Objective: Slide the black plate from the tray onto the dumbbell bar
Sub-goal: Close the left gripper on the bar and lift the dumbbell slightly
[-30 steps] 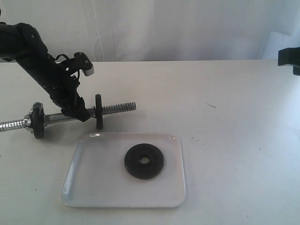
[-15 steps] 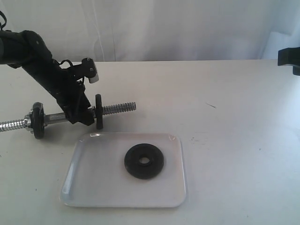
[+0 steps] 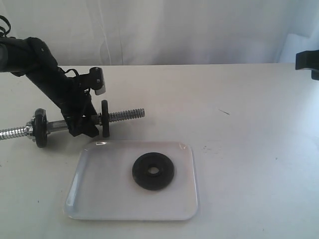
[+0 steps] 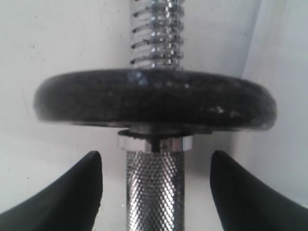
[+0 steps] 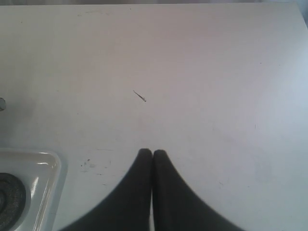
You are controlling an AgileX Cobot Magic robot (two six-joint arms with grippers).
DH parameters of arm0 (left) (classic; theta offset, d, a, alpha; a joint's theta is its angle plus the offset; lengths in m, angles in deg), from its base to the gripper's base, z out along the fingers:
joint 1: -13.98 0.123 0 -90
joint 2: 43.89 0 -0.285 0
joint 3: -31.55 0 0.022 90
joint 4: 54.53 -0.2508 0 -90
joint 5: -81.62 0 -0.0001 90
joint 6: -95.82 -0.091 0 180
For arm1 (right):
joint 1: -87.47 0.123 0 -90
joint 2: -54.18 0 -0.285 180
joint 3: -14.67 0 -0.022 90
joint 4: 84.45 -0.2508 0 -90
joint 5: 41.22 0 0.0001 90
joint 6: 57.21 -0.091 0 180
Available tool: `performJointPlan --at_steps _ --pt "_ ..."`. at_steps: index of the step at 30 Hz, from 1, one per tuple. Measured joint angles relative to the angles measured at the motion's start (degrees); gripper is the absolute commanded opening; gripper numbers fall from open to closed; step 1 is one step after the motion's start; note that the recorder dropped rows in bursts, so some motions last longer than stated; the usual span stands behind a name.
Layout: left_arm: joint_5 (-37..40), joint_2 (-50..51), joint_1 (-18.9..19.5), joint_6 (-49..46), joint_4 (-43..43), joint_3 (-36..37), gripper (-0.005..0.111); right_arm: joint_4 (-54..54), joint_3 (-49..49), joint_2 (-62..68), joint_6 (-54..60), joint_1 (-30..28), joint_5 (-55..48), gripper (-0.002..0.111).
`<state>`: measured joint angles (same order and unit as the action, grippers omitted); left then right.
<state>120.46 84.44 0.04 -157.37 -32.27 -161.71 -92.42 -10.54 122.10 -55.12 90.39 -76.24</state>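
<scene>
Black plate [image 3: 153,171] lies flat in the tray [image 3: 89,199], 5 o'clock of the dumbbell bar [image 3: 124,115]; left hand [image 4: 155,163] straddles the bar unclosed, right hand [image 5: 152,153] pinched shut on nothing: unclamped, the bar could roll when the plate meets its thread.

The right gripper [image 5: 152,154] rises from the bottom centre of the frame, its two dark fingers pressed together with no gap between the tips, over a bare white table [image 5: 216,72] that fills most of the frame. A short thin dark mark [image 5: 140,96] lies on the table just above the fingertips, slightly left of centre. In the lower left corner shows a rounded corner of the white tray [image 5: 48,161], with an edge of the black plate [image 5: 8,201] lying inside it. A few faint specks [image 5: 91,163] dot the table between tray and fingers.
</scene>
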Motion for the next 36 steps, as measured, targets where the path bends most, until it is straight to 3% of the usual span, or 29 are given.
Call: performJointPlan --at_steps 28,31,36 --pt "-1.0 2.3 -0.1 -1.0 -2.2 0.0 0.063 0.0 0.0 0.0 0.1 0.0 0.0 0.000" --pt "-1.4 2.3 -0.1 -1.1 -2.2 0.0 0.059 0.0 0.0 0.0 0.1 0.0 0.0 0.000" --pt "-1.6 2.3 -0.1 -1.1 -2.2 0.0 0.039 0.0 0.0 0.0 0.1 0.0 0.0 0.000"
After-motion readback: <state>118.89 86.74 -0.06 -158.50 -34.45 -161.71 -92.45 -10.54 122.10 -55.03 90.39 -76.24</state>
